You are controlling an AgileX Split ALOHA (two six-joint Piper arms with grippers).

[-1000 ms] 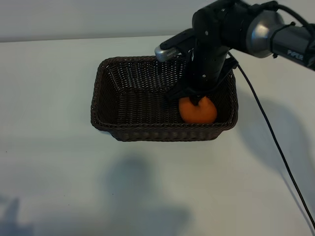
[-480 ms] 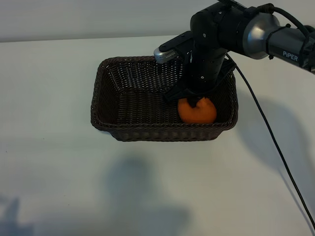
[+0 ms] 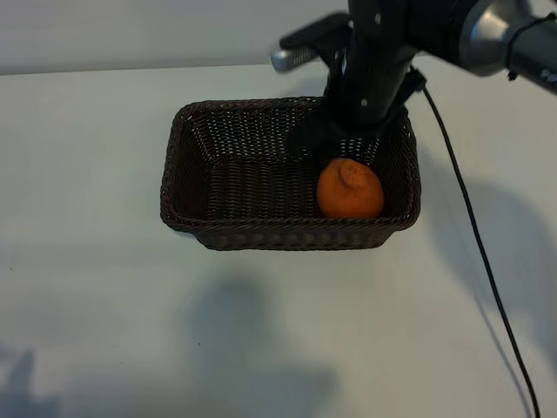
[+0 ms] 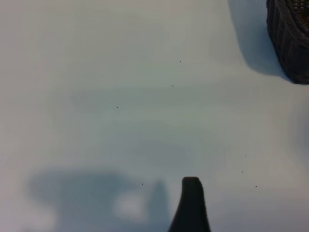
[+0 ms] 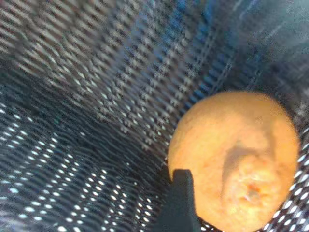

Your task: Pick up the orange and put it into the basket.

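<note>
The orange (image 3: 350, 189) lies on the floor of the dark woven basket (image 3: 261, 233), in its right end against the near wall, knobby bump up. My right gripper (image 3: 339, 144) hangs open just above and behind it, holding nothing. The right wrist view shows the orange (image 5: 236, 159) on the basket weave (image 5: 72, 121), with one black finger (image 5: 179, 203) beside the fruit; the other finger is out of frame. My left arm does not show in the exterior view. One finger (image 4: 191, 205) of its gripper shows over bare table, far from the basket's corner (image 4: 292, 38).
The basket stands mid-table on a white surface. A black cable (image 3: 470, 235) runs from the right arm down across the table to the front right. Open white table lies to the left of and in front of the basket.
My right gripper has opened and let go of the orange, then lifted up and back. The orange now rests in the basket on its own.
</note>
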